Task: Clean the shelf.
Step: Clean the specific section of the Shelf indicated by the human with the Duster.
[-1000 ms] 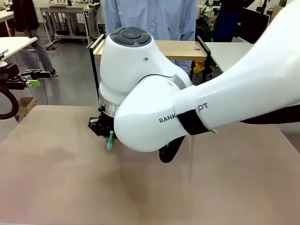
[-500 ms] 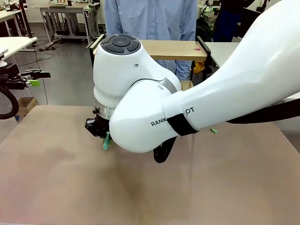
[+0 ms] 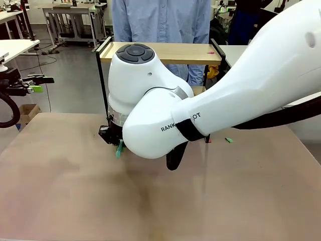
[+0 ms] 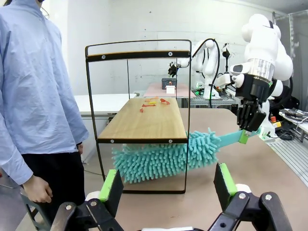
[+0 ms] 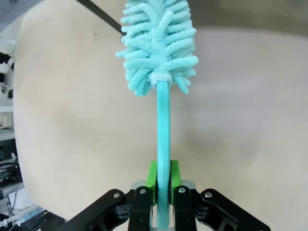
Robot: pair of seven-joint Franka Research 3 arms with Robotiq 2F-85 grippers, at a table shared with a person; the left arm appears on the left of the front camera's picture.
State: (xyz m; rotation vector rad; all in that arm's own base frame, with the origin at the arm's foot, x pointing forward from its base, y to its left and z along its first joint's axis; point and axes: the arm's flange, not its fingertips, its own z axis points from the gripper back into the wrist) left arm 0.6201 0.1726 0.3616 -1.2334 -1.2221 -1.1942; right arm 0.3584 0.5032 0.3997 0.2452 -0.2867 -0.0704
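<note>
Right claw [image 5: 163, 182] clamped on the duster [image 5: 162, 110] handle, its head beneath the shelf's [image 4: 144, 120] lower board.

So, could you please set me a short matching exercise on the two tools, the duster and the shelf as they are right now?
Things:
1. left tool
2. right tool
3. duster
4. shelf

States:
A. teal, fluffy head
B. open, holding nothing
C. small coloured scraps on its lower board
D. shut on a handle

Pairs: 1-B, 2-D, 3-A, 4-C.
</note>
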